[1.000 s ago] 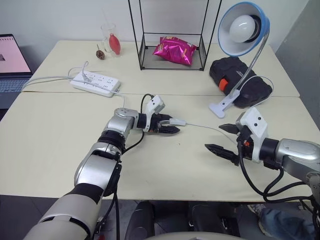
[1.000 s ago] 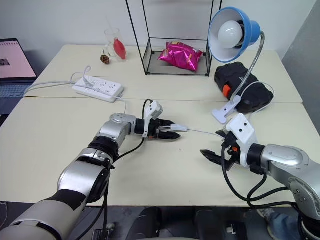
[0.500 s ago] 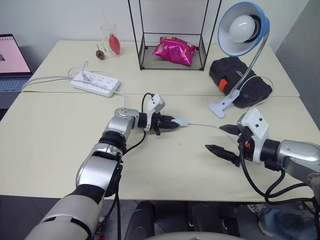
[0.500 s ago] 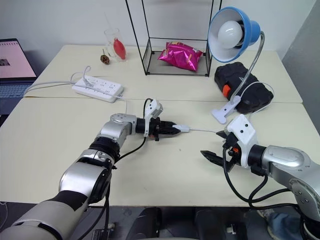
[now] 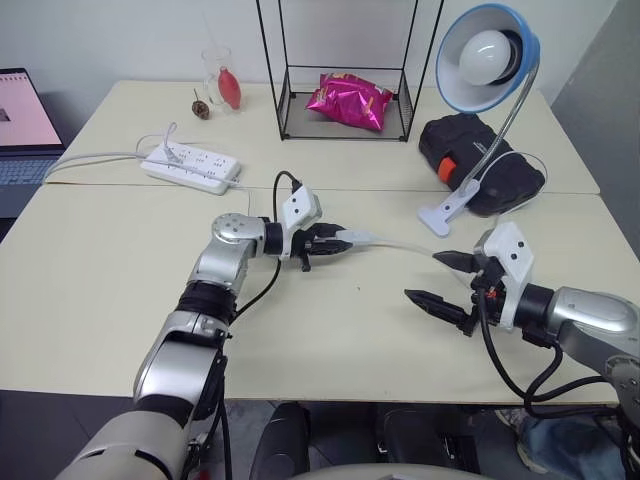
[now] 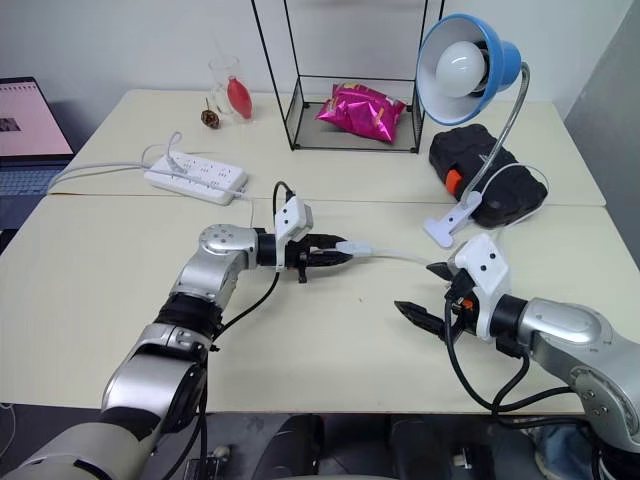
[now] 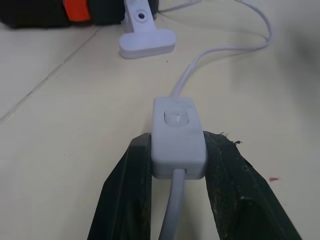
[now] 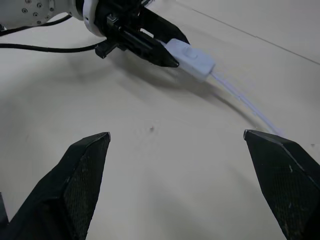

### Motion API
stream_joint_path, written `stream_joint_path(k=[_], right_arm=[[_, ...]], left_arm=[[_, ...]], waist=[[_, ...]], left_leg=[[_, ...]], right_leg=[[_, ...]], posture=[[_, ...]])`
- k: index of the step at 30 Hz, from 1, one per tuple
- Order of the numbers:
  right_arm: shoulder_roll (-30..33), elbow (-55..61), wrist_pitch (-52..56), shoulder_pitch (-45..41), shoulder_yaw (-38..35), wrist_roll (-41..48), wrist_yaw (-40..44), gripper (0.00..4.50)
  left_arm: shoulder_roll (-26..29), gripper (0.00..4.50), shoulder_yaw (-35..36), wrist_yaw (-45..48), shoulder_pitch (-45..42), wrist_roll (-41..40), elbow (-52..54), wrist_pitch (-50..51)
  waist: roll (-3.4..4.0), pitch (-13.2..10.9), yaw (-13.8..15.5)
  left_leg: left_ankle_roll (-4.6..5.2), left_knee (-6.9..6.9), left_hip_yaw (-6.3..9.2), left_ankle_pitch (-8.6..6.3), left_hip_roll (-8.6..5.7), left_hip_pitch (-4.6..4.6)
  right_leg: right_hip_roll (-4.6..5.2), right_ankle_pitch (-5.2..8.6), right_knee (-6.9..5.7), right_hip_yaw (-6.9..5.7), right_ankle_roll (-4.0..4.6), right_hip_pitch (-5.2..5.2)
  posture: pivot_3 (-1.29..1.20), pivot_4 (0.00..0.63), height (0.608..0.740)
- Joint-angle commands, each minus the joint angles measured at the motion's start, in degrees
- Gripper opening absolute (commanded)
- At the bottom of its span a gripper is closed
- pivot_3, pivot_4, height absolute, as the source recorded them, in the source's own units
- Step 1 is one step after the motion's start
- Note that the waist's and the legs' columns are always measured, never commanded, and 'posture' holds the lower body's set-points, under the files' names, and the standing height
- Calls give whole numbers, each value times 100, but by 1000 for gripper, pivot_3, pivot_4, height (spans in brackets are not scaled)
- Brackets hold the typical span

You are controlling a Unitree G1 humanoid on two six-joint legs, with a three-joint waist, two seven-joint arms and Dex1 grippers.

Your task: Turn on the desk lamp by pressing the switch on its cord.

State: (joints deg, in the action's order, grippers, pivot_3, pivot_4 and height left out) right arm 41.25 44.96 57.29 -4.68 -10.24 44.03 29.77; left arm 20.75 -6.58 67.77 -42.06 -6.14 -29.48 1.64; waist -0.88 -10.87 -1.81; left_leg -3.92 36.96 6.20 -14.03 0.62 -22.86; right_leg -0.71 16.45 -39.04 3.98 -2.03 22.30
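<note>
Gripping the switch [image 5: 357, 238] in my left claw [image 5: 334, 241], I have it lifted clear of the bench [image 5: 100, 300]; a second ago the jaws stood open around it above the surface. My right claw [image 5: 438, 280] waits open nearby. One desk lamp [image 5: 487, 55], unlit, one power strip [image 5: 191, 166].

Left wrist view: both fingers [image 7: 125, 195] pinch the switch's sides, button upward, so pressing looks next. One cord [image 7: 210, 55] runs to the clamp base.

Right wrist view: two spread fingertips [image 8: 85, 160] frame the held switch beyond.
</note>
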Motion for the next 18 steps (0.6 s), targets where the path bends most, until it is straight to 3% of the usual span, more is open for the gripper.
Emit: stream_joint_path(k=[1,9,18], right_arm=[[-27,161,-300,163,-111,252,265,4500],[-177,195,-188,520,-182,1026,300,4500],[-255,189,-319,736,-68,1294,106,4500]], left_arm=[[125,1106,118,-380,183,-3,805,-396],[182,1106,96,-905,661,-4,1712,-657],[231,1106,81,-1115,694,-73,1996,-617]], waist=[[0,0,2],[0,0,2],[0,0,3]], left_leg=[[0,2,0,0,0,1],[1,4,-1,1,1,7],[2,5,-2,2,0,8]], right_leg=[[0,0,0,0,0,-1],[-1,2,-1,2,-10,-7],[-2,11,-1,3,-28,-8]], posture=[[0,150,740],[0,150,740],[0,150,740]])
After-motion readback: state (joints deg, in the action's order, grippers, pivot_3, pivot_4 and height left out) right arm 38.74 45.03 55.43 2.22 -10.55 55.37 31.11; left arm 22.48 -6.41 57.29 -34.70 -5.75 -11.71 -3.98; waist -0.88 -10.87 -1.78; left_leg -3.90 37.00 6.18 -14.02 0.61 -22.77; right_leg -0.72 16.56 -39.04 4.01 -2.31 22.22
